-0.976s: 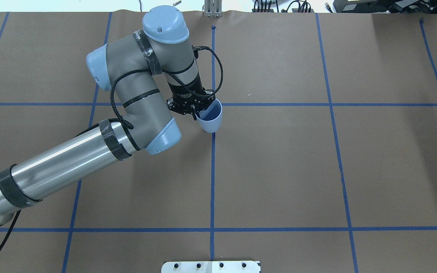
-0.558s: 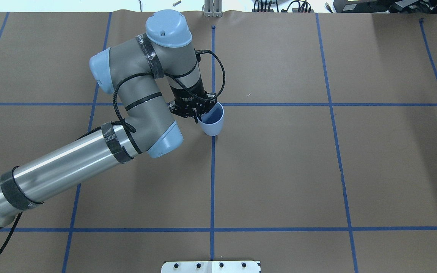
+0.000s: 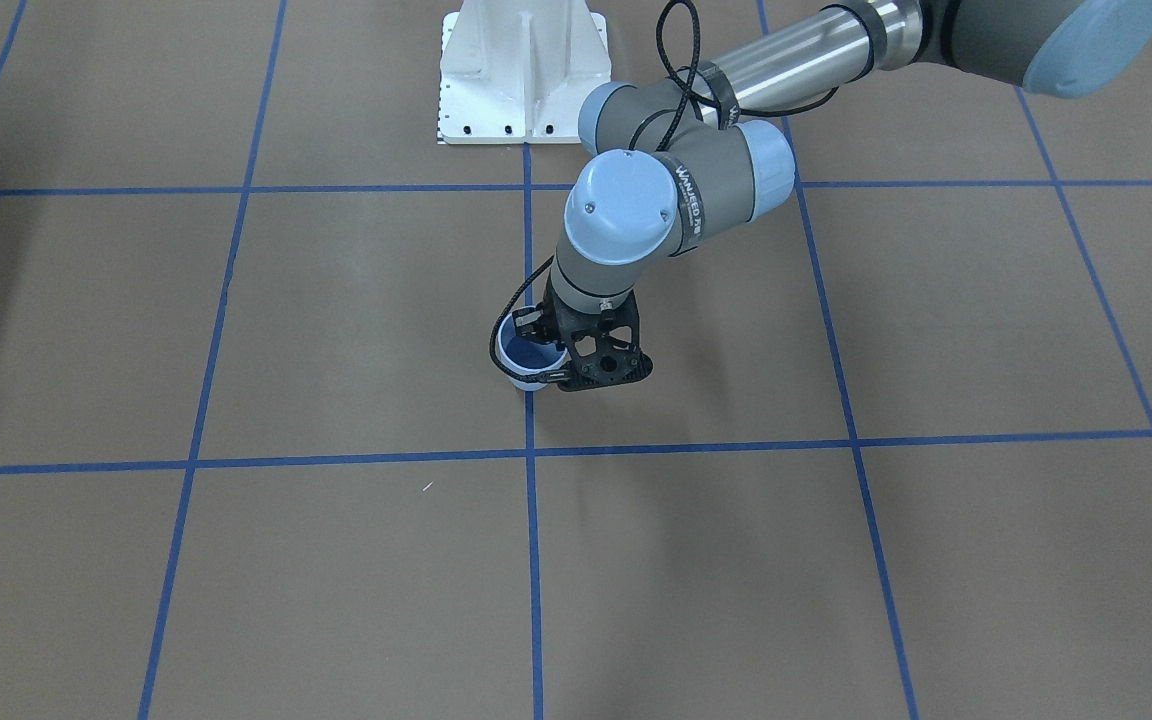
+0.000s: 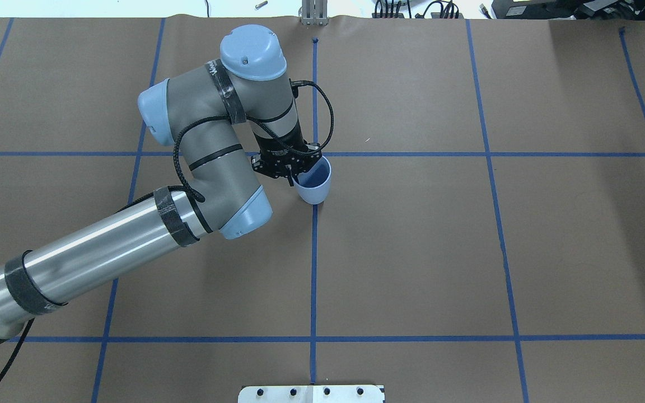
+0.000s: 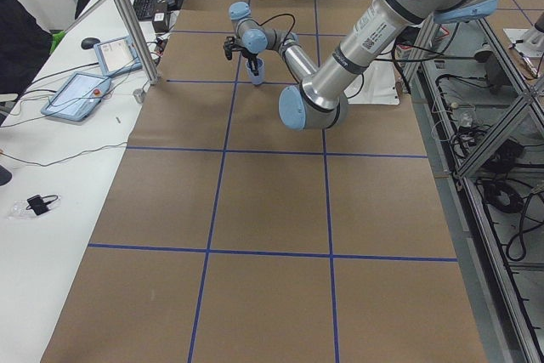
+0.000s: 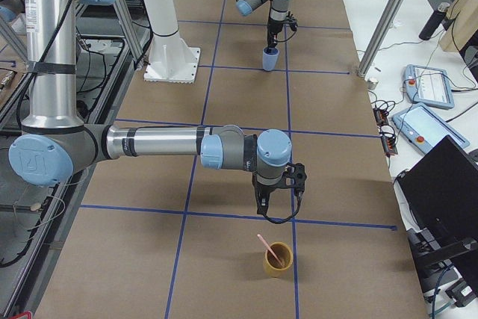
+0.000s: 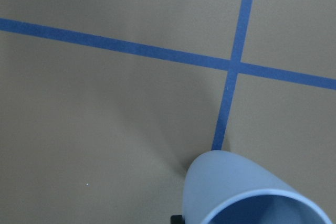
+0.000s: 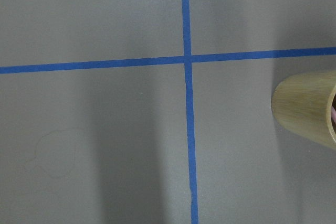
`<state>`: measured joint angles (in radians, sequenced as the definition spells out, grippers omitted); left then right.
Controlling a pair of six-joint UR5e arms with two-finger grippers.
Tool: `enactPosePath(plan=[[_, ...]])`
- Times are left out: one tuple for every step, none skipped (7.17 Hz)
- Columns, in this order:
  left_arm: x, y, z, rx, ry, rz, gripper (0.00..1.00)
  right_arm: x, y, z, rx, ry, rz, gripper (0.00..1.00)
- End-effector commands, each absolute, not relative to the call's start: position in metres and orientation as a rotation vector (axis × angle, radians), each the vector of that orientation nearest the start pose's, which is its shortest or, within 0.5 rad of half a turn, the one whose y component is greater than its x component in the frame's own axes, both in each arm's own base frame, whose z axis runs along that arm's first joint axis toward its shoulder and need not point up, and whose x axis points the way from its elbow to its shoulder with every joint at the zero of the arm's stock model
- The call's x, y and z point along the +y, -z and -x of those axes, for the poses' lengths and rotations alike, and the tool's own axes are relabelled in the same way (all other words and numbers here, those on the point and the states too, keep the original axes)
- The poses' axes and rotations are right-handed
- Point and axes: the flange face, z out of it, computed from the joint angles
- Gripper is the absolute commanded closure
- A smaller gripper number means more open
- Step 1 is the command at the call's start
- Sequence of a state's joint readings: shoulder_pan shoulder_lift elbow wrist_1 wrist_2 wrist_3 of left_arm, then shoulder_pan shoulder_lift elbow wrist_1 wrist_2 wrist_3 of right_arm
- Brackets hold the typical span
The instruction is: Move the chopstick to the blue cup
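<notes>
Brown paper-covered table (image 4: pixel 412 268), blue tape grid (image 4: pixel 313 280)

The blue cup (image 4: pixel 314 193) is smooth plastic, the table cover (image 4: pixel 412 252) matt brown paper.

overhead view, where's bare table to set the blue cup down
Bare: all of the brown paper-covered table right of the central blue tape line, from far edge to near edge. Crowded: left of that line, where the left claw grips the pale blue plastic cup and its arm spans the paper.

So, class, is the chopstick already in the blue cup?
No: the chopstick leans in the tan cup, and the inside of the blue cup shows nothing pink.
</notes>
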<state>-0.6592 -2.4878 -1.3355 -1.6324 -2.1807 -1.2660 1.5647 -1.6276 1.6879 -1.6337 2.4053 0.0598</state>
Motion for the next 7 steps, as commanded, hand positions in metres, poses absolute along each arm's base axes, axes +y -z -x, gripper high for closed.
enactPosePath(plan=[[-0.532,-0.167,-0.564,0.921,0.094,0.141,0.03,-0.467,-0.631,-0.057,-0.834,-0.052,0.030,0.00],[-0.528,-0.166,-0.568,0.927,0.091,0.126,0.02,-0.468,-0.630,-0.057,-0.834,-0.051,0.029,0.00],[-0.526,-0.154,-0.559,0.946,0.094,0.115,0.02,-0.469,-0.629,-0.057,-0.836,-0.049,0.027,0.00],[-0.531,-0.133,-0.529,0.990,0.105,0.073,0.02,-0.472,-0.623,-0.056,-0.841,-0.044,0.016,0.00],[-0.534,-0.124,-0.486,1.036,0.121,0.028,0.02,-0.474,-0.613,-0.056,-0.837,-0.034,-0.004,0.00],[-0.541,-0.126,-0.445,1.032,0.157,0.008,0.02,-0.475,-0.609,-0.064,-0.831,-0.043,-0.020,0.00],[-0.550,-0.124,-0.423,1.005,0.190,0.009,0.02,-0.475,-0.608,-0.089,-0.832,-0.097,-0.030,0.00]])
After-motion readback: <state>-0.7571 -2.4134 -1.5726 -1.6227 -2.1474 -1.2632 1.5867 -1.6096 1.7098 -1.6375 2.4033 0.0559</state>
